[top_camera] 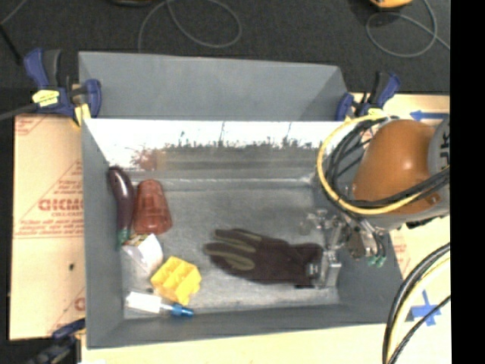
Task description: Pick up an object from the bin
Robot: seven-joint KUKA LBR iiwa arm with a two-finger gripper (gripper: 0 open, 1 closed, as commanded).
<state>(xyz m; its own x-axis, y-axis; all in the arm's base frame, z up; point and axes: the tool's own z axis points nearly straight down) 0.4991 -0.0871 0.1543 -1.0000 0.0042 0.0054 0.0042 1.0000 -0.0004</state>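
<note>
- Bin (102,279): plain grey, with dark speckles along its far wall
- Glove (265,258), near right: blackish brown, with olive fingers
- Block (176,279), near left: bright yellow
- Ridged lump (151,205), far left: reddish brown
- Aubergine-shaped thing (120,190), left: dark purple
- Tube (148,303), near left: white, with a blue cap
- Arm's cover (390,161), right: orange

In the bin (102,264), 5 small things crowd the left wall. An aubergine-shaped toy (120,192) lies along that wall toward the back, with a domed piece (151,207) just beside it on its right. In front of both sits a plastic wrapper (144,252), with a toy brick (176,279) touching its right side and a capped tube (155,304) in the front-left corner. A glove (258,256) lies across the middle of the floor, its cuff toward the right wall, where the gripper (330,262) stands.
</note>
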